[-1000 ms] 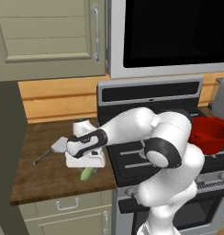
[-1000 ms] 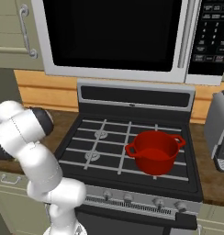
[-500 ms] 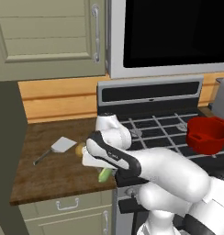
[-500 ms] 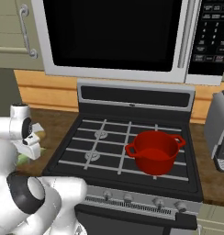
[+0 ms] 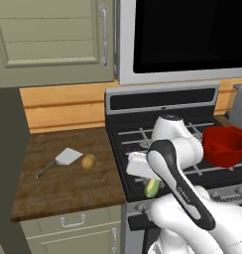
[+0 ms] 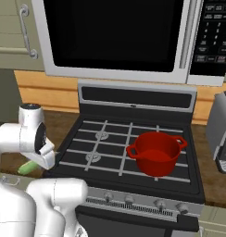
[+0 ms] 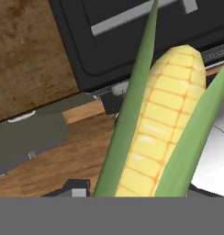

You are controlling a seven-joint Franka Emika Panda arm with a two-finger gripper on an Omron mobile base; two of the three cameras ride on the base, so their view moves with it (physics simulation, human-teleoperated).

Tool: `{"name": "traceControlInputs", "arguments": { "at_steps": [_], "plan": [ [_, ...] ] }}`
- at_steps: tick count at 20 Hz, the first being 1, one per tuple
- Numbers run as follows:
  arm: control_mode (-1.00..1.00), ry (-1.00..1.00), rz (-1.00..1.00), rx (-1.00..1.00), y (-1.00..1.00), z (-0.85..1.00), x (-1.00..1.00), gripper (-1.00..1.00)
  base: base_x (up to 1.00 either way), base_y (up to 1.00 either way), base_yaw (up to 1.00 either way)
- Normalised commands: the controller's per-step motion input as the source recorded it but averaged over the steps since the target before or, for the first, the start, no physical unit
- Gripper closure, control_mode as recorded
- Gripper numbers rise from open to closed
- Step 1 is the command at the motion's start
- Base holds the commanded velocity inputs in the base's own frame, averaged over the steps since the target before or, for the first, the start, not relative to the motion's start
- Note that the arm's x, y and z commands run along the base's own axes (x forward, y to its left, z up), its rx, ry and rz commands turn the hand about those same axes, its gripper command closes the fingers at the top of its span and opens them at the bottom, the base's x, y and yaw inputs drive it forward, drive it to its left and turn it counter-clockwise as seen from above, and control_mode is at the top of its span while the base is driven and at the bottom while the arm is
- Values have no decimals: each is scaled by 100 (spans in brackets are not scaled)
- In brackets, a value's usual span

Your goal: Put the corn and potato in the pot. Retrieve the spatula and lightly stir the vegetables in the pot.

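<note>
The corn (image 7: 159, 133) is being held clamped in the gripper (image 5: 149, 182) at the stove's (image 5: 167, 134) front edge, presumably for carrying to the pot (image 5: 223, 145) on the far right burner. The potato (image 5: 88, 161) and spatula (image 5: 63, 159) are being left on the counter (image 5: 68, 188) beyond.

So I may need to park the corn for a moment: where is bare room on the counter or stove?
Free: the wooden counter in front of the spatula and potato, and the stove's left burners beside the red pot. Crowded: the stove's front left corner, where the gripper holds the corn.
</note>
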Motion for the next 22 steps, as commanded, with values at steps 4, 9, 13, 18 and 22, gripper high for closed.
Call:
{"name": "traceControlInputs", "arguments": {
  "at_steps": [4,9,13,18,22],
  "plan": [
    [-100,-3,0,0,-99,87,-26,100,0,0,0],
    [-100,-1,0,-4,-100,50,-8,100,0,0,0],
    [-100,0,-9,-8,-81,39,5,100,0,0,0],
    [-100,0,-15,-17,-60,60,2,100,0,0,0],
    [-100,0,-10,-13,-69,24,9,100,0,0,0]
  ]
}}
